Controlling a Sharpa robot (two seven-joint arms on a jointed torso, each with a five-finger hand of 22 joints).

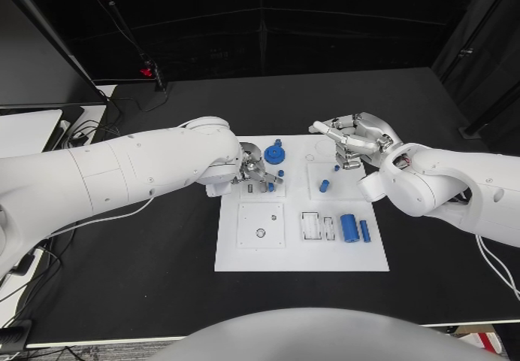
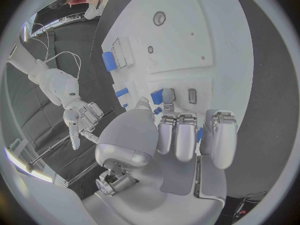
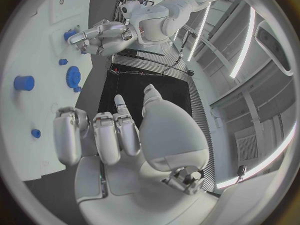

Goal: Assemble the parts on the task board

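Note:
The white task board [image 1: 301, 252] lies mid-table. A blue gear [image 1: 275, 154] stands at its far edge, a blue peg [image 1: 324, 185] stands near the middle, and two blue cylinders [image 1: 349, 227] lie at the right. My left hand [image 1: 255, 169] hovers low over the board's far left part, just beside the gear, with its fingers curled. Its thumb and a finger pinch a small blue part [image 2: 157, 96] right at the board surface. My right hand [image 1: 352, 139] hangs over the far right corner, fingers loosely bent and holding nothing, with a tiny blue piece [image 1: 337, 168] just below its fingertips.
Empty slots [image 1: 316, 226] and a square plate with a round hole [image 1: 261, 224] take up the board's near half. Cables and a pale bench [image 1: 27, 131] lie off the table's far left. Black tabletop [image 1: 130, 263] surrounds the board.

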